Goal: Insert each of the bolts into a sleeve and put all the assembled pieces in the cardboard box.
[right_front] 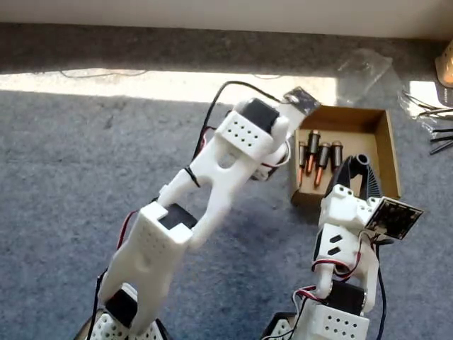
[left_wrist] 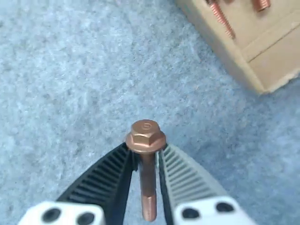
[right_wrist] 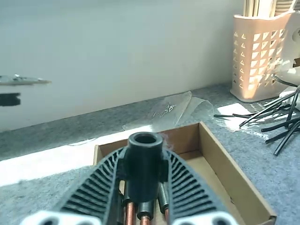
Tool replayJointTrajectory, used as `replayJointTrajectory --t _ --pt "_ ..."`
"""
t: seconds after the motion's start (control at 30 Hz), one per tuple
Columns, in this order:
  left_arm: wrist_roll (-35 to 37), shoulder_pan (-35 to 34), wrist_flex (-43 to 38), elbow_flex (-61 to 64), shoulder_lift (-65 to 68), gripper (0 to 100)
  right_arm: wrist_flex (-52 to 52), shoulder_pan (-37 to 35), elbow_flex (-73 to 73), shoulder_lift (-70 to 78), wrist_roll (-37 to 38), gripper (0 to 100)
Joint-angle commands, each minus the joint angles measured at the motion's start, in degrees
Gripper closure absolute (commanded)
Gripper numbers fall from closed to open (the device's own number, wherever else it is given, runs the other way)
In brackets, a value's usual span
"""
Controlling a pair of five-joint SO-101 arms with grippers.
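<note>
The jaws of the left gripper point(left_wrist: 146, 149) are closed on the shank of a copper bolt point(left_wrist: 146, 136), head beyond the tips. Those of the right gripper point(right_wrist: 144, 154) are clamped round a dark sleeve point(right_wrist: 143, 171), bore open, above the cardboard box point(right_wrist: 229, 166). Shank and bore should be squarely aligned before pushing.

hobby workbench, grey felt mat point(right_front: 71, 177), perforated organiser basket point(right_wrist: 258, 56), loose black cables point(right_wrist: 274, 124)

In the left wrist view the cardboard box point(left_wrist: 239, 54) is being cut off by the picture's edge. In the right wrist view the assembled pieces point(right_wrist: 162, 197) lying in it are being largely covered by the sleeve point(right_wrist: 144, 174) and the right gripper point(right_wrist: 144, 157).
</note>
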Motion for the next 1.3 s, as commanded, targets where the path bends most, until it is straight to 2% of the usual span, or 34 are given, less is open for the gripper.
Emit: replayJointTrajectory --t 0.0,0.2,0.27,0.4,0.63,0.83,1.03,1.27 --pt "-0.53 -2.33 0.70 2.51 -9.63 100 -1.63 -1.71 5.58 0.04 -0.35 99.5" --pt "-0.62 -4.70 0.53 9.98 -20.35 100 0.13 -4.35 5.58 -0.04 -0.18 99.5" --pt "-2.55 -4.79 0.53 12.62 -24.22 100 0.84 -5.93 5.58 -0.04 2.73 99.5" --pt "-8.35 -4.70 0.44 19.38 -32.40 100 2.95 -10.51 5.58 -0.40 6.68 99.5" --pt "-9.14 -5.85 0.35 30.99 -48.04 100 3.21 -18.51 5.58 -0.40 6.95 99.5" --pt "-9.14 -10.86 0.26 38.29 -59.91 100 3.03 -27.56 5.49 -0.40 12.22 99.5" --pt "-9.14 -20.70 -4.40 47.69 -68.26 100 2.86 -39.25 5.49 -0.40 13.71 99.5" --pt "-9.14 -26.68 -13.10 59.03 -80.13 100 1.19 -44.62 4.88 -0.48 13.71 99.5"
